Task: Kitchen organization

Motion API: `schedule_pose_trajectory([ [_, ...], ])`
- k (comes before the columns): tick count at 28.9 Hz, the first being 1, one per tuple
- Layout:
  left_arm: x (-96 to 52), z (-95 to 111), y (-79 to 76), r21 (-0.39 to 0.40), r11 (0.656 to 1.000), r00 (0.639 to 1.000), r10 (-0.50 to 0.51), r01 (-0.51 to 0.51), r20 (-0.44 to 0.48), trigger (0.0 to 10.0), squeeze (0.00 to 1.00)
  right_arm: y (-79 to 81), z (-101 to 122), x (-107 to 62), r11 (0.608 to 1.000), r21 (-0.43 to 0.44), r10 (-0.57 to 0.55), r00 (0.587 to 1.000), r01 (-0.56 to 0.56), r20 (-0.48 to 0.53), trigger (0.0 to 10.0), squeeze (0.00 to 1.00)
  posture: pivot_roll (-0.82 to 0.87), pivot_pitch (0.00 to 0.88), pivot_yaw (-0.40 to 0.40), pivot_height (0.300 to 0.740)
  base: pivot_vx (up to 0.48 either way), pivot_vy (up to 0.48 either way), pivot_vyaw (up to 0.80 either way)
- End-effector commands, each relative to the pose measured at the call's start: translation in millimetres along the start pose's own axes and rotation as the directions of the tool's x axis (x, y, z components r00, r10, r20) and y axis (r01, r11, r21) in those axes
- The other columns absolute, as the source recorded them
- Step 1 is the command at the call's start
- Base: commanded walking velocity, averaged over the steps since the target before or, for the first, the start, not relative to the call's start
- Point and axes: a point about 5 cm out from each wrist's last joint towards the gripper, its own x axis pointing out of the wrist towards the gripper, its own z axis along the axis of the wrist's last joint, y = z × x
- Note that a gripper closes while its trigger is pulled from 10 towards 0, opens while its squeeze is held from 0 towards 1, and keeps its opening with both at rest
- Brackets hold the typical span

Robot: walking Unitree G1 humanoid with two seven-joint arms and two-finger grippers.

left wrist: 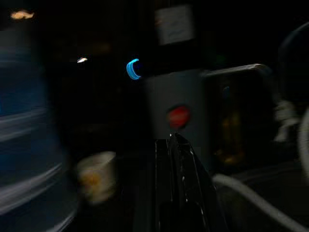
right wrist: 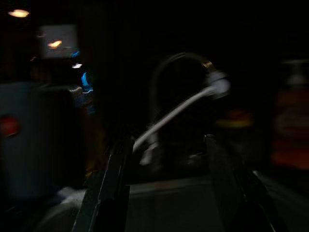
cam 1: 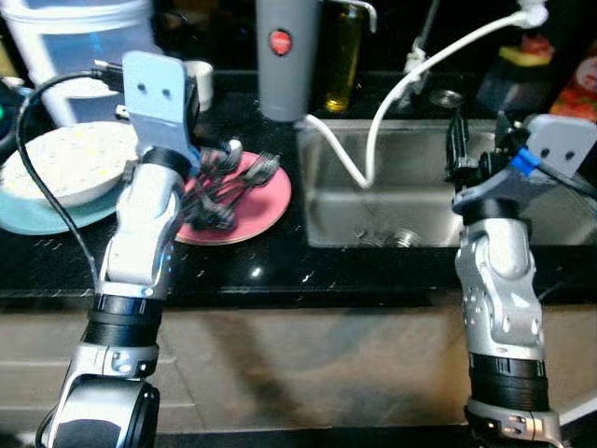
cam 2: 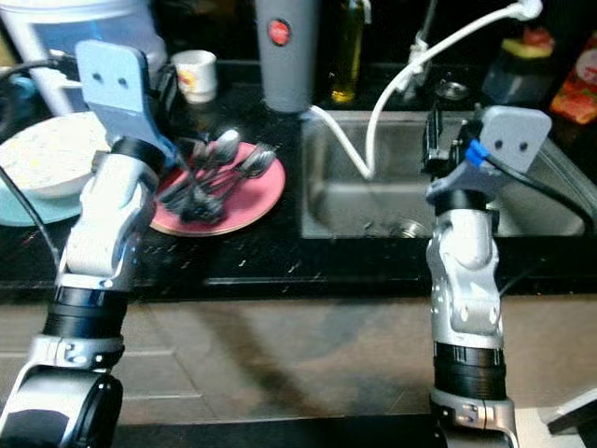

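Note:
A pink plate (cam 1: 266,210) on the black counter (cam 1: 280,271) holds a pile of forks and spoons (cam 1: 233,175). My left gripper (cam 1: 207,154) hovers over the plate's left side, well above the cutlery. In the left wrist view its fingers (left wrist: 176,183) are pressed together with nothing seen between them, pointing toward a grey canister (left wrist: 176,111). My right gripper (cam 1: 478,140) is raised over the right part of the steel sink (cam 1: 336,219). It is open, and its two fingers (right wrist: 113,188) stand well apart and hold nothing.
A white hose (cam 1: 373,140) runs from the tap down into the sink. The grey canister (cam 1: 284,56), an oil bottle (cam 1: 343,56) and a small mug (cam 1: 199,82) line the back. A white bowl (cam 1: 65,159) on a teal plate (cam 1: 37,219) sits at the left.

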Motion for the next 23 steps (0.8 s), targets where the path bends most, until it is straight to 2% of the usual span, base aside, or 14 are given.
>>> schedule_pose_trajectory([
  [1,-0.7,0.1,2.3,0.016,1.000,1.000,0.004,-0.004,0.000,10.0,0.00,1.2,1.2,0.5,1.000,0.004,0.002,1.000,-0.002,0.004,10.0,0.00,0.06,0.000,-0.010,0.740,0.371,0.000,0.00],
  [3,-0.7,0.3,1.8,0.012,1.000,1.000,0.004,-0.004,0.000,10.0,0.00,1.0,1.1,0.8,1.000,0.004,0.002,1.000,-0.002,0.003,10.0,0.00,0.06,0.000,-0.010,0.740,0.328,0.000,0.00],
  [14,-1.3,2.6,-3.0,-0.012,1.000,1.000,-0.029,0.029,-0.001,10.0,0.00,0.7,1.2,0.3,1.000,0.003,0.003,1.000,-0.003,0.003,10.0,0.00,0.05,0.000,-0.009,0.740,0.000,0.000,0.00],
  [20,-0.9,1.9,-2.9,0.000,1.000,1.000,-0.028,0.028,-0.014,10.0,0.00,2.1,0.5,0.3,1.000,0.008,0.007,1.000,-0.007,0.001,10.0,0.00,0.06,0.000,-0.008,0.740,0.000,0.000,0.00],
  [23,-1.0,-0.2,-3.0,0.008,1.000,0.999,-0.025,0.026,-0.026,10.0,0.00,3.1,0.1,0.0,1.000,0.011,0.009,1.000,-0.009,-0.001,10.0,0.00,0.06,0.000,-0.008,0.740,0.000,-0.340,0.00],
])
